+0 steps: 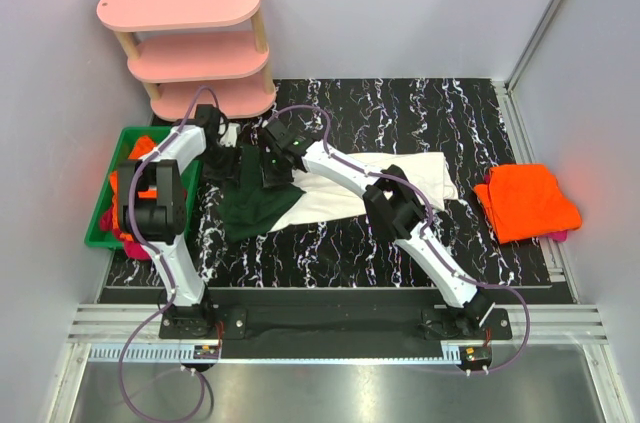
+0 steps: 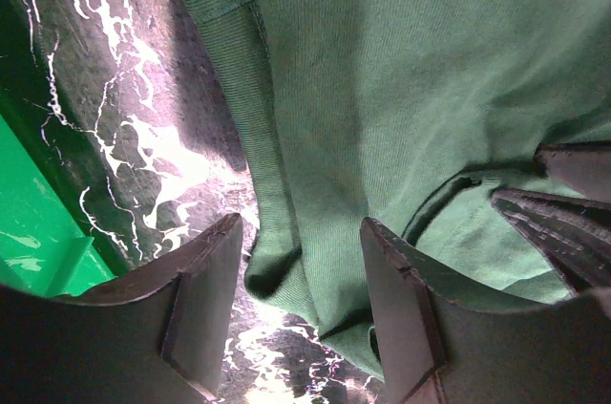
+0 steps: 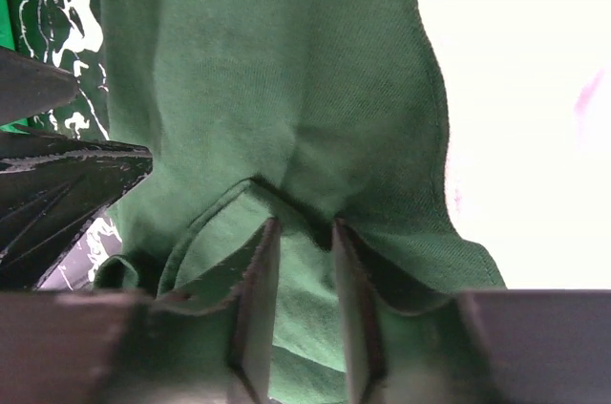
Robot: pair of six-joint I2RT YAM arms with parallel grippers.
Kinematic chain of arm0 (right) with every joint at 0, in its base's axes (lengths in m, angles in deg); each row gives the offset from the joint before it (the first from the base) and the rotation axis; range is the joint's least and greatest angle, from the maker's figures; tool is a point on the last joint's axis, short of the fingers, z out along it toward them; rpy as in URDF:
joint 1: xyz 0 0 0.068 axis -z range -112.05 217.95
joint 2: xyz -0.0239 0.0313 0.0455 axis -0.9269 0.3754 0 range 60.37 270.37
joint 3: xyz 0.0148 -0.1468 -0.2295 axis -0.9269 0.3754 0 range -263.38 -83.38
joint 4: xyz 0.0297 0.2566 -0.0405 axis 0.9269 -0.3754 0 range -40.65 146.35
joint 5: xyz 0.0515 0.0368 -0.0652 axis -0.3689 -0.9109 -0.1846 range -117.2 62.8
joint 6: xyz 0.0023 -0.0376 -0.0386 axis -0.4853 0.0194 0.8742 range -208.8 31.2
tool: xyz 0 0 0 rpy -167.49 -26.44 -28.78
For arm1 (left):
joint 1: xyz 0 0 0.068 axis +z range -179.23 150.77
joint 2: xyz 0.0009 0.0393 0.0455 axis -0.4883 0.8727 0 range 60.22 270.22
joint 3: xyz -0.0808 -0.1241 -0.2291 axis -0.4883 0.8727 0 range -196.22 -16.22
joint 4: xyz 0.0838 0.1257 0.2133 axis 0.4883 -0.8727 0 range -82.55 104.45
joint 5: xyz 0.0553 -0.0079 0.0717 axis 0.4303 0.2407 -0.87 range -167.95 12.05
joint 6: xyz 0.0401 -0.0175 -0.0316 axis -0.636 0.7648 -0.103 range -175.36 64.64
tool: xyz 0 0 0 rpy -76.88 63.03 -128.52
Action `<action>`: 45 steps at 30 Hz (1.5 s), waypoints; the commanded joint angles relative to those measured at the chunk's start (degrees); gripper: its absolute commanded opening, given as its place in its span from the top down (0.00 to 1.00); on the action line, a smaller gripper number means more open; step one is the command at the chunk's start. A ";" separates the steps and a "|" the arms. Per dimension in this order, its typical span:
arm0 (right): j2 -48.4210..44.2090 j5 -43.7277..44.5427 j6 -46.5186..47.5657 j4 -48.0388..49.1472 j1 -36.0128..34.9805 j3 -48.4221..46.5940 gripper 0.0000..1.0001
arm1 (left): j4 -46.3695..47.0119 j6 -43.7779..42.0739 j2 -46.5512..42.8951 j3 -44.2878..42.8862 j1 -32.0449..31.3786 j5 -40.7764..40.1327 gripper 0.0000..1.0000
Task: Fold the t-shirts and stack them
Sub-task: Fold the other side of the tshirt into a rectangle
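Folding the sleeve in. The white t-shirt (image 1: 400, 178) lies mid-table, its green sleeve (image 1: 255, 205) at the left. The right gripper (image 3: 305, 224) is still closing on that sleeve. The left gripper (image 2: 298, 232) straddles its hem, spread. Next, it must close before lifting rightward.

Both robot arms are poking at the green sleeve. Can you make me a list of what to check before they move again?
1. Does the right gripper pinch the green sleeve? Not yet: its fingers are still closing over the cloth.
2. Does the left gripper hold the sleeve? Not ok: its jaws are open, and a fold only lies between them.
3. Are the two grippers clear of each other? Cannot tell: they sit very close together.
4. Is the white body flat on the table? Ok where it shows; the right arm hides part.
5. Is the folded orange shirt ready for stacking? Ok: it lies at the table's right edge.
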 commanded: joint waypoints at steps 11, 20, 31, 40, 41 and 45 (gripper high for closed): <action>-2.08 1.76 -0.85 -0.60 -0.42 -0.15 1.00 | 1.24 -0.34 2.11 -0.90 0.34 1.39 0.45; -7.79 3.16 -0.06 -0.60 -2.35 2.22 1.00 | 1.06 -0.08 5.46 -3.01 0.34 1.22 0.57; -18.33 5.10 0.73 0.98 -5.43 12.85 1.00 | 0.89 0.27 7.31 -3.81 0.34 1.57 0.66; -25.01 3.43 0.12 4.67 -8.16 28.40 1.00 | 0.54 -0.17 6.95 -4.16 0.34 1.13 0.67; -25.37 3.52 -0.06 4.93 -8.33 29.63 1.00 | 0.53 -0.08 6.87 -4.16 0.34 1.22 0.67; -27.74 3.69 -1.02 6.78 -8.69 36.32 1.00 | 0.36 0.01 6.78 -4.24 0.34 1.48 0.67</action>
